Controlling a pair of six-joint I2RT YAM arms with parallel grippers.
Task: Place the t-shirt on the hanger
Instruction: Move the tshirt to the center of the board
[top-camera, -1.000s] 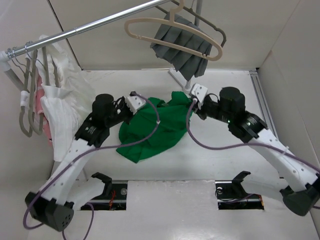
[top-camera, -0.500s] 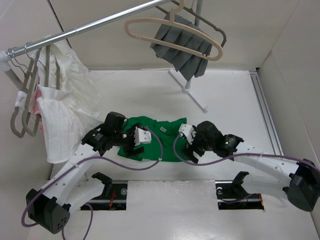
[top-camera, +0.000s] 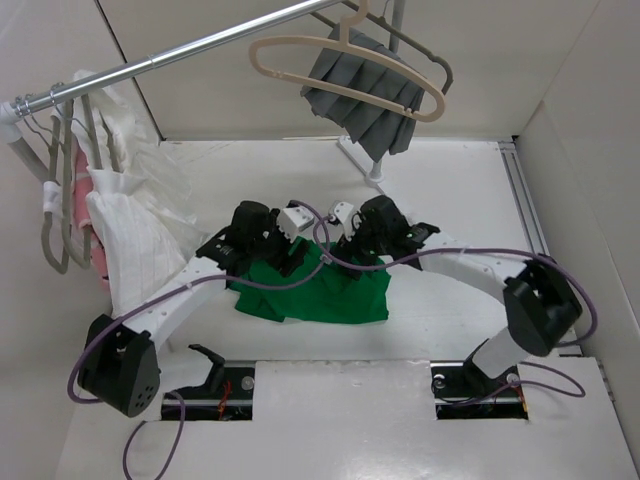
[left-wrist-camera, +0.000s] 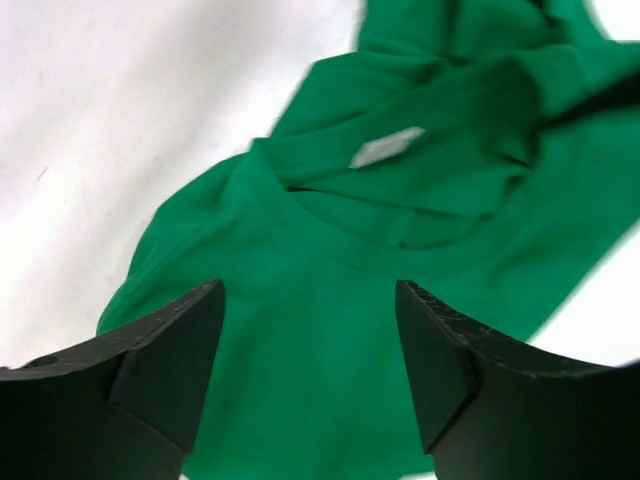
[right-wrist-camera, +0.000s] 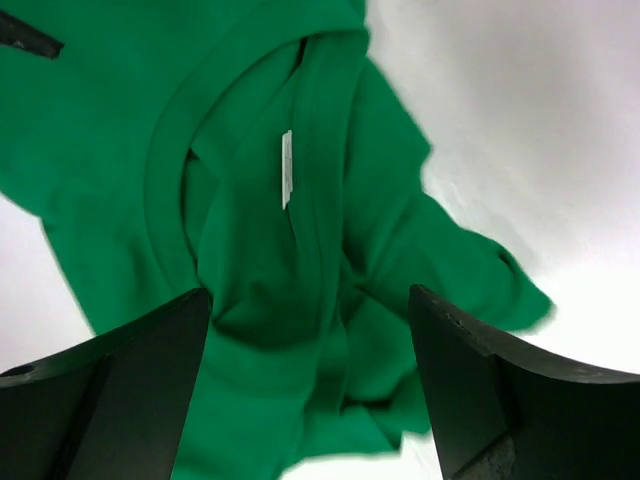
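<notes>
On the tabletop (top-camera: 460, 200) the t-shirt (top-camera: 330, 295) now lies spread fairly flat, collar towards the far side, below where I have both arms moving. A second ago it was held up off the table with both pincers clenched at its far edge; since then they have let go and the cloth has been laid out. The left pincer (left-wrist-camera: 308, 300) is released, jaws apart over the shoulder area with nothing between them, and the right pincer (right-wrist-camera: 310, 300) is likewise released above the neck opening, the white label (right-wrist-camera: 287, 168) plain inside the collar. The hanger (top-camera: 300, 62) hangs untouched on the rail (top-camera: 170, 58), well apart from the shirt. I judge the flattening done; next I need the hanger brought down or the collar gripped.
</notes>
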